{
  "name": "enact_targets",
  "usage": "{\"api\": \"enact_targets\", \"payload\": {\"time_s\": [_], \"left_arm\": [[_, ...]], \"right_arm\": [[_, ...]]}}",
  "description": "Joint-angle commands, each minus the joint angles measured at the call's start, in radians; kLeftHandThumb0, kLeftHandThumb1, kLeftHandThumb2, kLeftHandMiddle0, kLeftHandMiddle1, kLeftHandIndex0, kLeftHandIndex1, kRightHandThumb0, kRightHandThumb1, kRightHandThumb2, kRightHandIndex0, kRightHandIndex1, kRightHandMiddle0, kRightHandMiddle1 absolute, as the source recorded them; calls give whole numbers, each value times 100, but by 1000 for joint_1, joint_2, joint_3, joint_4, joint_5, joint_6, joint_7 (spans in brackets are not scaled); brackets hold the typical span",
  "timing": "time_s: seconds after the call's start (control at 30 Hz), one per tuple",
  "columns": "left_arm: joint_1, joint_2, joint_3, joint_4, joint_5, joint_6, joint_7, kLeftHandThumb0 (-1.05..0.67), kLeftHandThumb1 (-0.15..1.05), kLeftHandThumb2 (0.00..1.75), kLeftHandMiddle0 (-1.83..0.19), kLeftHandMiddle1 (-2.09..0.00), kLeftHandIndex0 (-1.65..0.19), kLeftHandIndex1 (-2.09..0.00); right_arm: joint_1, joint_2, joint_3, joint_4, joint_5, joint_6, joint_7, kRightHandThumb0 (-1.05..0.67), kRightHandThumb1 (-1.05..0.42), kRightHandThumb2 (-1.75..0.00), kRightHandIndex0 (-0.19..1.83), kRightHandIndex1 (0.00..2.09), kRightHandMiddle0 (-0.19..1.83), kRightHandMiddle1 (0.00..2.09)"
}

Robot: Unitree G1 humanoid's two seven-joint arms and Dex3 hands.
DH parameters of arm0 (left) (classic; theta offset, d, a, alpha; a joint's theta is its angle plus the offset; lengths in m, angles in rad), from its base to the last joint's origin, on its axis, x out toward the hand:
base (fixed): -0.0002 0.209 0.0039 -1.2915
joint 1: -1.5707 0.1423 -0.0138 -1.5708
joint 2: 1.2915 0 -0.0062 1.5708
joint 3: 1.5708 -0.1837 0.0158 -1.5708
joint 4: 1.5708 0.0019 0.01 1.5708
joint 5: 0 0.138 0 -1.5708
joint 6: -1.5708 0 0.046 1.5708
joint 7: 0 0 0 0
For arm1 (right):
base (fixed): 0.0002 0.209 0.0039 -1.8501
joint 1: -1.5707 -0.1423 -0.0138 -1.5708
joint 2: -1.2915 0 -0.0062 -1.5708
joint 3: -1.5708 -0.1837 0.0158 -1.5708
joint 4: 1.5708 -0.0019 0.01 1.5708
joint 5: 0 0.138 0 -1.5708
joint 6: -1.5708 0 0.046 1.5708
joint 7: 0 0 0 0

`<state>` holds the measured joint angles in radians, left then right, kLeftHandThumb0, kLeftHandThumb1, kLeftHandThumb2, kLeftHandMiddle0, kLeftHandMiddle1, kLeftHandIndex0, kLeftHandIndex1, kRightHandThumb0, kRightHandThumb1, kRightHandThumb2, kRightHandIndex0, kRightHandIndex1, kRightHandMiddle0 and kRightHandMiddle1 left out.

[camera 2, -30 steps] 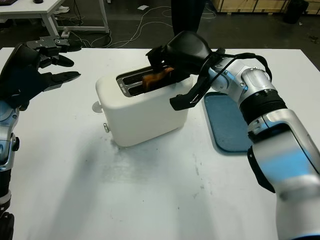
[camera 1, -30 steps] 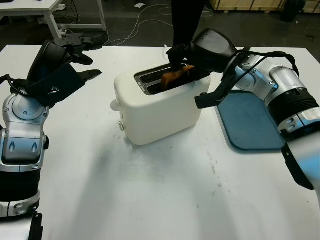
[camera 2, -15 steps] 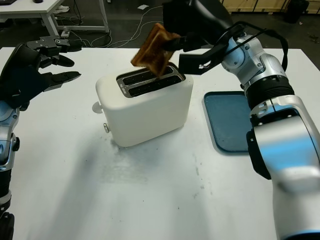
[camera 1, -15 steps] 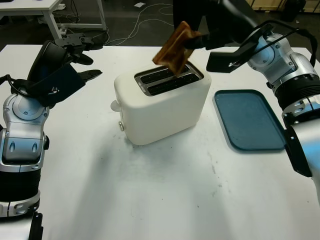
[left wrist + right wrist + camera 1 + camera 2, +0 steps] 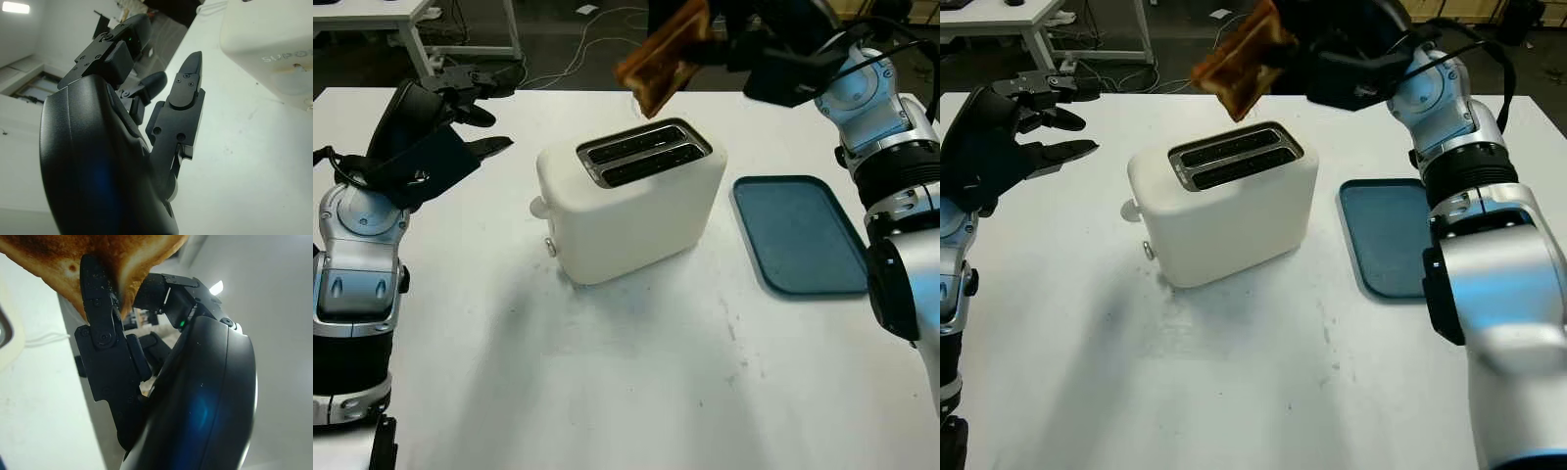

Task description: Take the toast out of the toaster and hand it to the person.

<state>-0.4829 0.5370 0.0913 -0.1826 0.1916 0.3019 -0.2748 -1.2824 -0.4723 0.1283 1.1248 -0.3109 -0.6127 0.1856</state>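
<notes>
The right arm is stretched forward and raised over the far side of the table [image 5: 607, 392], its forearm running up the right of the head views. The right hand [image 5: 773, 54] is held high behind the toaster [image 5: 626, 201], and one slice of toast [image 5: 664, 54] is pinched in its fingers [image 5: 100, 328]. The toast is tilted, its lower corner pointing down, in the air above the far edge of the toaster and clear of it. In the right wrist view a black finger is seen pressed flat against the browned face of the slice, with a second finger behind its pale edge.

The left arm is bent upward at the table's left side. The left hand [image 5: 421, 137] is raised there, well apart from the toaster, open and holding nothing. In the left wrist view its fingers are seen pointing toward the toaster's side, where a round knob and a faint embossed word can be made out; the word can be read only in part, as "SUPO".

One toaster is counted, white, standing near the table's middle with two dark slots on top, both without bread. One blue tray [image 5: 803, 230] lies flat to its right, apart from it. Dark trouser legs of a person [image 5: 1302, 15] are seen beyond the far edge, behind the toast.
</notes>
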Motion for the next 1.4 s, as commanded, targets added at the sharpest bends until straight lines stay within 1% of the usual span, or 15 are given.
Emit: {"api": "enact_targets", "payload": {"time_s": [0.0, 0.17, 0.27, 0.43, 0.5, 0.53, 0.57, 0.6, 0.67, 0.73, 0.9, 1.03, 1.1, 1.2, 1.37], "left_arm": [[-4, -1, 1, 6, -9, -6, -3, -14, 92, 1, -33, -98, -55, -32], [0, -4, 4, 8, -10, -12, 2, -13, 91, 0, -34, -99, -56, -34], [0, 0, 3, 8, -4, -9, 2, -12, 92, 1, -34, -99, -55, -34], [2, 4, 3, 4, -2, -15, 1, -11, 92, 1, -34, -98, -55, -35], [3, 5, 3, 2, -3, -8, -2, -10, 92, 1, -34, -98, -54, -35], [2, 4, 3, 1, -3, -3, -2, -11, 92, 1, -33, -98, -54, -35], [3, 3, 4, 2, -4, -4, -1, -11, 92, 1, -33, -97, -54, -35], [4, 3, 4, 4, -4, -7, -1, -10, 92, 1, -34, -97, -54, -35], [5, 5, 3, 8, -4, -17, -1, -11, 92, 1, -34, -97, -54, -35], [5, 7, 2, 6, -1, -14, -3, -11, 92, 1, -35, -97, -54, -35], [5, 0, 3, 9, -6, -16, 1, -11, 91, 1, -35, -97, -53, -36], [6, 5, -2, 9, 3, -19, 1, -14, 92, 1, -35, -97, -53, -37], [6, 9, -4, 8, 8, -20, 1, -14, 91, 1, -35, -98, -53, -37], [7, 10, -3, 2, 8, -11, -2, -15, 92, 1, -35, -97, -53, -37], [11, 10, 0, 15, 6, -36, 3, -16, 91, 0, -36, -98, -54, -38]], "right_arm": [[-9, 9, -39, 18, 56, 33, 27, -36, -92, -31, 105, 175, 82, 175], [14, 5, -107, 33, 129, 146, 62, -29, -92, -33, 98, 175, 72, 175], [47, -12, -123, 43, 126, 152, 16, -23, -92, -33, 93, 175, 63, 175], [81, -29, -160, 72, 129, 223, -92, -21, -92, -31, 88, 175, 60, 175], [99, -30, -211, 81, 185, 223, -74, -19, -92, -32, 86, 175, 54, 175], [110, -32, -234, 84, 210, 216, -62, -18, -92, -31, 87, 175, 51, 166], [119, -35, -248, 87, 224, 216, -62, -18, -92, -31, 90, 175, 55, 147], [125, -38, -256, 88, 228, 227, -75, -17, -92, -33, 91, 175, 57, 149], [138, -41, -265, 86, 228, 241, -107, -15, -92, -35, 91, 175, 59, 169], [150, -42, -269, 82, 224, 252, -136, -11, -92, -36, 89, 175, 60, 173], [161, -39, -286, 90, 240, 312, -169, -10, -92, -35, 86, 175, 54, 175], [171, -34, -283, 100, 223, 348, -217, -4, -92, -34, 83, 175, 45, 161], [173, -32, -272, 105, 213, 369, -225, -2, -92, -40, 79, 175, 42, 172], [179, -23, -279, 113, 227, 385, -210, 3, -92, -45, 77, 175, 43, 174], [198, -4, -314, 143, 263, 392, -176, 2, -92, -39, 74, 175, 40, 175]]}}
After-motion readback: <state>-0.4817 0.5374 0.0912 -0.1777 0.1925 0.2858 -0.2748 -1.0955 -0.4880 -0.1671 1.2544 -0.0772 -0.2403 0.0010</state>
